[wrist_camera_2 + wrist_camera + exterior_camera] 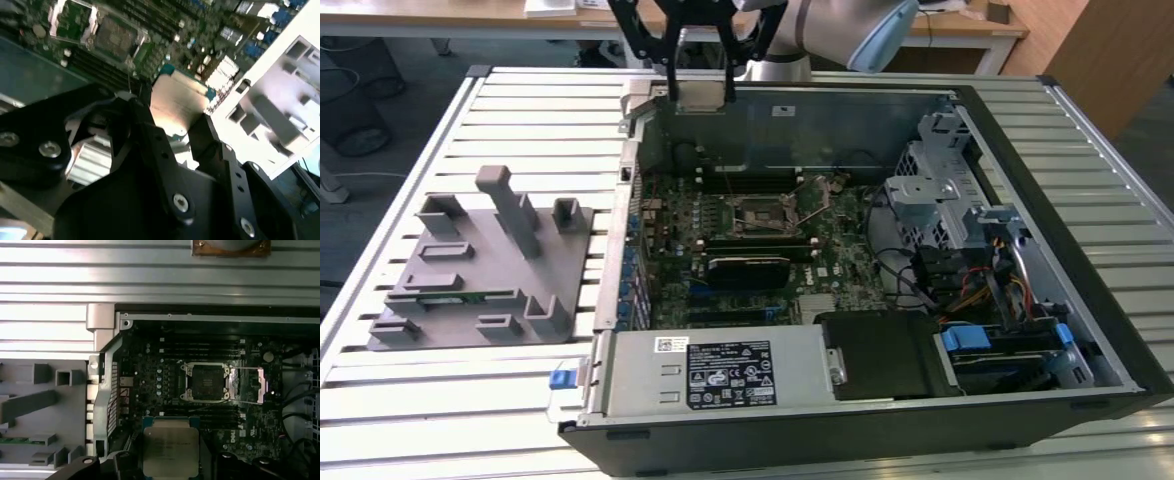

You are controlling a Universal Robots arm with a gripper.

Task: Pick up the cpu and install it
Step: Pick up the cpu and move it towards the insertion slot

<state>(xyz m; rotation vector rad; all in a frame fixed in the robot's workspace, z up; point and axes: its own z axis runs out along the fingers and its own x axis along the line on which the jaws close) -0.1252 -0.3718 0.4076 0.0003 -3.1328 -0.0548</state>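
My gripper (699,92) hangs high over the back edge of the open computer case (1067,330), shut on the cpu (702,97), a flat square chip with a silvery top. In both wrist views the cpu (176,100) (170,442) sits between the black fingers (150,125), held by two opposite edges. The dark square socket (765,212) (206,382) on the motherboard lies below, its metal frame swung open to one side. The socket (116,35) holds nothing.
A grey tray (480,265) with upright posts stands on the slatted table at the exterior view's left, with a thin green memory strip (460,294) in it. Inside the case are a power supply (714,370), a drive cage (947,190) and cable bundles.
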